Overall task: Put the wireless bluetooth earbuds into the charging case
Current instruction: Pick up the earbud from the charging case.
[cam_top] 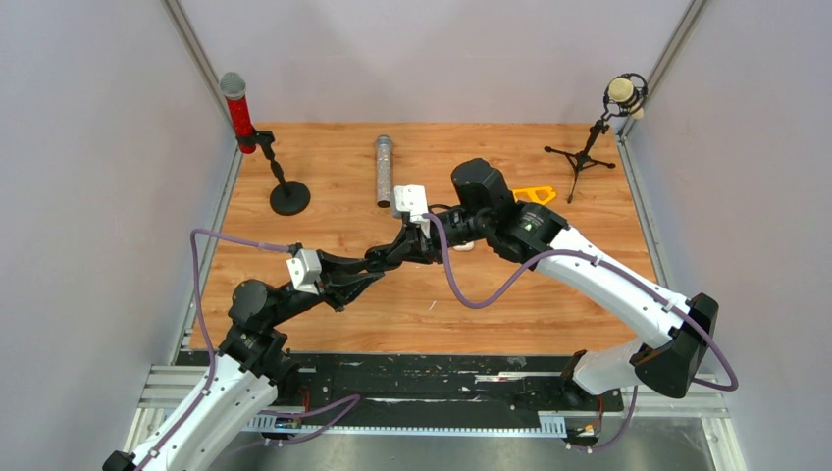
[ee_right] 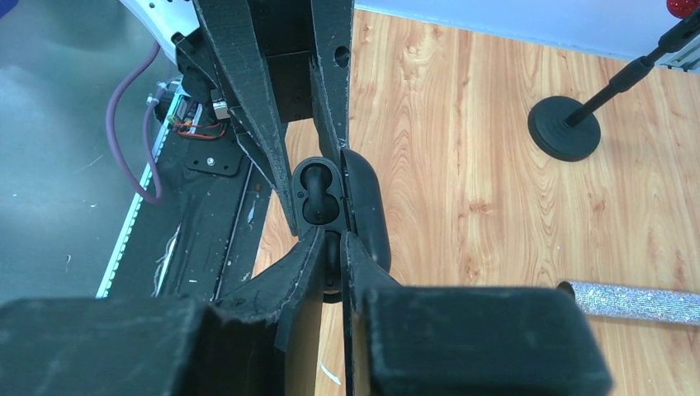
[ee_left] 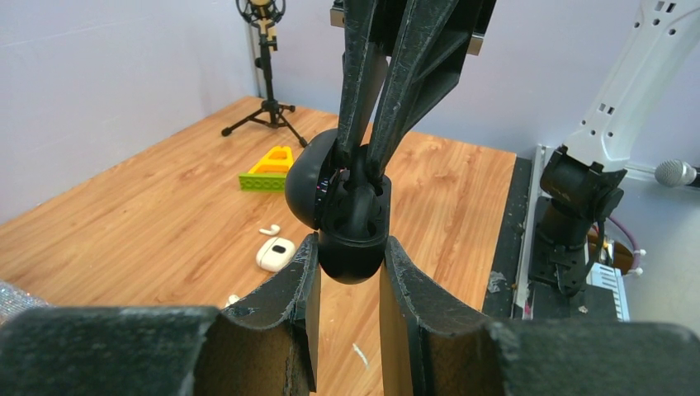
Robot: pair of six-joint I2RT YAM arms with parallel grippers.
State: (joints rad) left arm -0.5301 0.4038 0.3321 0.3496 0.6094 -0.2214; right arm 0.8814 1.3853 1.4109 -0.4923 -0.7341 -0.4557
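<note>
Black charging case (ee_left: pixel 355 243) held open in the air; white case (ee_left: pixel 275 253) on the bench (ee_left: pixel 165 206).
The black case is a glossy rounded pebble, its domed lid (ee_left: pixel 304 186) swung aside and its base pinched between the left fingers (ee_left: pixel 289 289), clear of the wood. The small white case lies flat with a dark spot on top. One white stemmed earbud (ee_left: pixel 269 229) lies just beyond it, not touching.

Two tabletop robot arms, the left arm (cam_top: pixel 211 397) and the right arm (cam_top: pixel 618 289), wear glossy white shells between bulky black joint housings; a purple cable (cam_top: pixel 471 294) loops along each, a small green light (cam_top: pixel 528 224) glows on the right arm's black block, a pale grey box (cam_top: pixel 304 267) is mounted on the left arm's black middle section, and the left hand (ee_left: pixel 348 243) and right hand (ee_right: pixel 332 235) show matte black fingers, scuffed and flecked pale
</note>
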